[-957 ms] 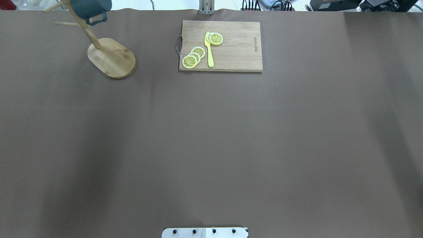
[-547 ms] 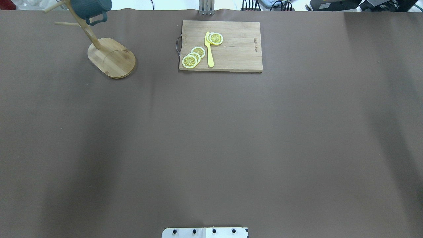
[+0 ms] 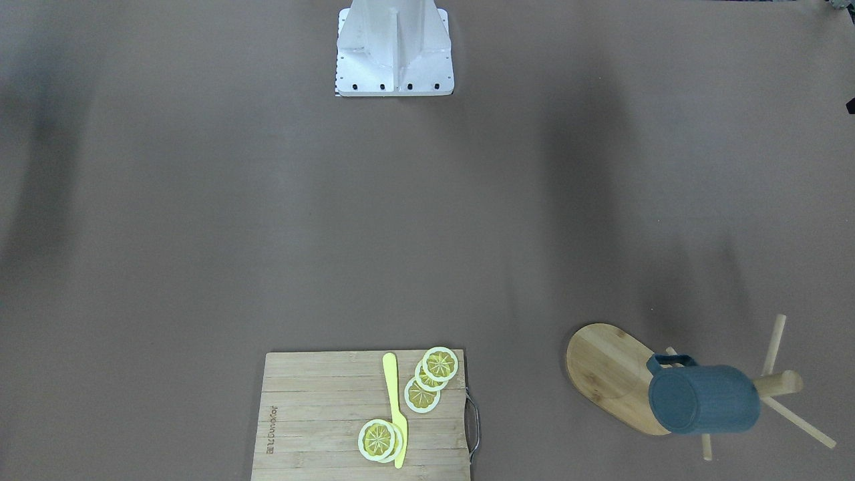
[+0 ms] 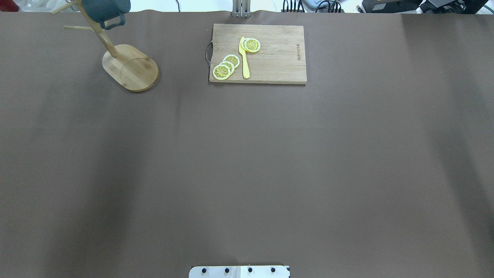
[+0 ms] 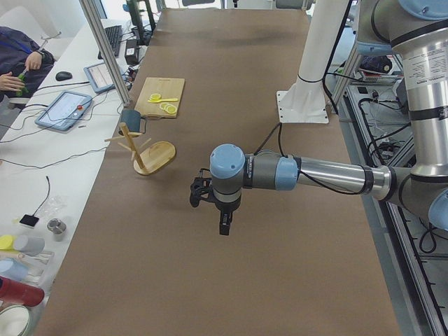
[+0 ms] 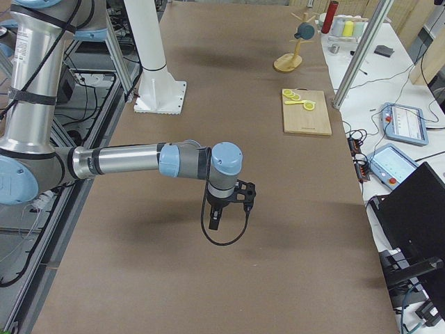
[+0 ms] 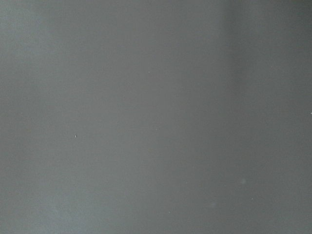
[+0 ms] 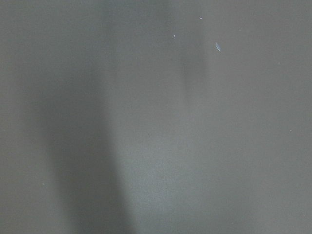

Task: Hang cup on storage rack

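The dark slate-blue cup [image 3: 705,399] hangs with its mouth over a peg of the bamboo storage rack [image 3: 604,364] at the table's far left corner. Cup [image 4: 106,8] and rack [image 4: 131,68] also show in the overhead view, and small in the left view [image 5: 131,119] and right view [image 6: 304,30]. My left gripper [image 5: 222,225] shows only in the left view, hanging above bare table far from the rack. My right gripper [image 6: 214,221] shows only in the right view, also above bare table. I cannot tell whether either is open or shut. Both wrist views show only table surface.
A rectangular cutting board [image 4: 270,58] with lemon slices [image 4: 225,66] and a yellow knife [image 4: 244,58] lies at the far middle. The robot's white base [image 3: 394,53] stands at the near edge. Tablets and an operator are beside the far edge [image 5: 21,66].
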### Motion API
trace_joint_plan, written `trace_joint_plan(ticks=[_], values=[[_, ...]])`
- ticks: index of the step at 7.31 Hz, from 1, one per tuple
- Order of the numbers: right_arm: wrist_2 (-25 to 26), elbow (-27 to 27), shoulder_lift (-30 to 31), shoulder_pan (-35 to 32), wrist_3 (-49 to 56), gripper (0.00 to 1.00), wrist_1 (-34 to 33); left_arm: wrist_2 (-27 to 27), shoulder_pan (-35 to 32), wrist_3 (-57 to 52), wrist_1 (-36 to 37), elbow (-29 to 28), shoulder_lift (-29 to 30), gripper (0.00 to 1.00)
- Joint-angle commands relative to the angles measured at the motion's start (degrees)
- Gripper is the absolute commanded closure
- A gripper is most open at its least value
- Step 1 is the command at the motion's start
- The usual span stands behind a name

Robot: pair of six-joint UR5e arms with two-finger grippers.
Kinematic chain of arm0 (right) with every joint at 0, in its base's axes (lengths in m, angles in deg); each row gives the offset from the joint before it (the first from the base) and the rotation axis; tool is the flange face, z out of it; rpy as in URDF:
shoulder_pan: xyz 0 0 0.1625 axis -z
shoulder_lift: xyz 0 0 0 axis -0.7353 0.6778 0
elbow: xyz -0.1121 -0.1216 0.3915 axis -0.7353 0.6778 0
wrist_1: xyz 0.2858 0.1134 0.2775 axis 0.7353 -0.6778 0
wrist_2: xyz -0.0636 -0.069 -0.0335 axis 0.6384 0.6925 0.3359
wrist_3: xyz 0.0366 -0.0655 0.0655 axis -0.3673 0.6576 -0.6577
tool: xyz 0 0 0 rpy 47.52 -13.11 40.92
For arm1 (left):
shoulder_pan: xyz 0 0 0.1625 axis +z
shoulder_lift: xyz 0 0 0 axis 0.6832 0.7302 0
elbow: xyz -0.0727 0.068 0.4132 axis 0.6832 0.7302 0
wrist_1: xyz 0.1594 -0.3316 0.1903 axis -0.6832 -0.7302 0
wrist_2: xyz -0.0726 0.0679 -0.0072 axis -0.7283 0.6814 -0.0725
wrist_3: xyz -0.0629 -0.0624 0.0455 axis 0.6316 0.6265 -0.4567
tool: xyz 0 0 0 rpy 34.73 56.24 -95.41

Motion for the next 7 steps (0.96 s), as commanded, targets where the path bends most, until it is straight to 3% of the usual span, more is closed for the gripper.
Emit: trace_joint_plan(ticks=[1,7], values=[[0.11,0.16,-0.04,1.01,-0.07,0.00,0.03,-0.01,-0.16,0.00,-0.11,0.38,-0.13,0.01],[-0.07,0.51,-0.04,1.46,-0.16,0.00,0.03,-0.01,-0.25,0.00,-0.11,1.00,-0.13,0.01]])
